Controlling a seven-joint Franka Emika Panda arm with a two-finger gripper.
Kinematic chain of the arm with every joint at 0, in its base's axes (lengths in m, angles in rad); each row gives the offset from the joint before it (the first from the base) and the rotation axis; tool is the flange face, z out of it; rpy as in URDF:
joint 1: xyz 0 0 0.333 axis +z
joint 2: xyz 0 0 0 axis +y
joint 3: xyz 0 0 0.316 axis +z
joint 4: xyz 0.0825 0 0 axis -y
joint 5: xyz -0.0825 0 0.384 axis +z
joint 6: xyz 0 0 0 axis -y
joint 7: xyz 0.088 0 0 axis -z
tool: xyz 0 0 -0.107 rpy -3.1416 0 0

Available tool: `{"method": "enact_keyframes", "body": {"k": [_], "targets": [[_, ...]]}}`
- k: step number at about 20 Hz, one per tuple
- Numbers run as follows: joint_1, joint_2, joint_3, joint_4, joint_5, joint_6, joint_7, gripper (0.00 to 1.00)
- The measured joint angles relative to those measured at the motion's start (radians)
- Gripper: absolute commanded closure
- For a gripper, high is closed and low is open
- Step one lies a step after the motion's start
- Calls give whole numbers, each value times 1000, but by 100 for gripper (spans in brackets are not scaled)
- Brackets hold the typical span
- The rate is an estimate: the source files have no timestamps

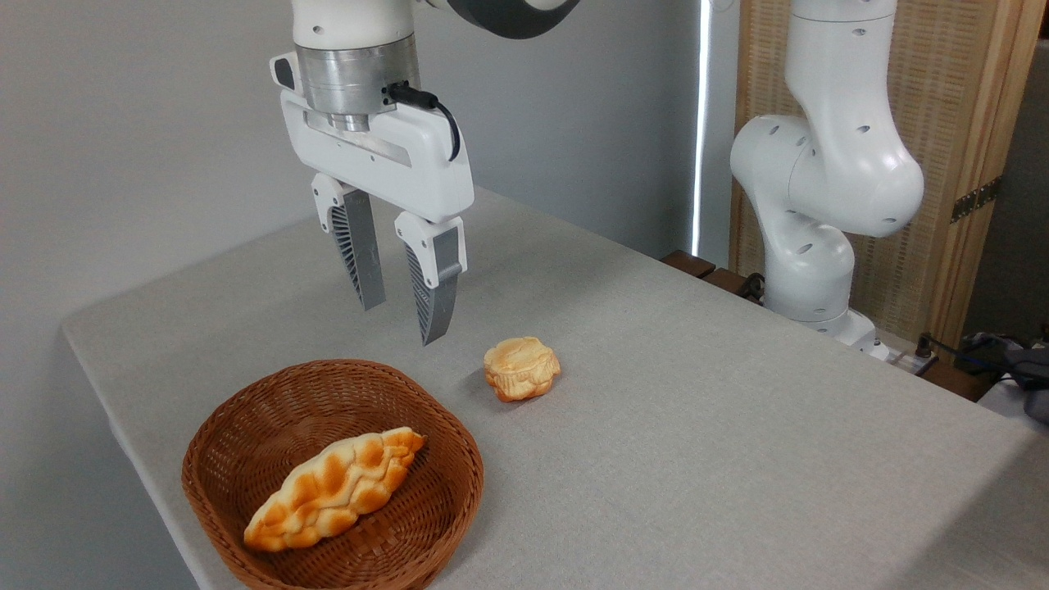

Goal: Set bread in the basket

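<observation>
The bread (521,368), a small round pale-golden bun with a scalloped edge, lies on the grey table just right of the basket. The basket (246,410), round and woven of brown wicker, sits at the front left of the table. My gripper (401,324) hangs open above the basket's far rim, to the upper left of the bun, with nothing between its fingers. It touches neither the bun nor the basket.
A longer braided orange-brown loaf (336,487) lies inside the basket. The arm's white base (819,205) stands at the table's far right edge. The table (697,459) drops off close to the basket on the left and front.
</observation>
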Motion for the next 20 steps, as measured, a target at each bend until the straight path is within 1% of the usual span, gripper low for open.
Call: {"method": "enact_keyframes", "body": {"k": [6, 13, 16, 20], "targets": [[0, 4, -1, 0, 0, 0, 0, 0], [-9, 35, -15, -5, 0, -1, 1, 0], [-27, 37, -17, -48, 0, -1, 22, 0], [-65, 6, -19, -158, 3, 0, 73, 0]]}}
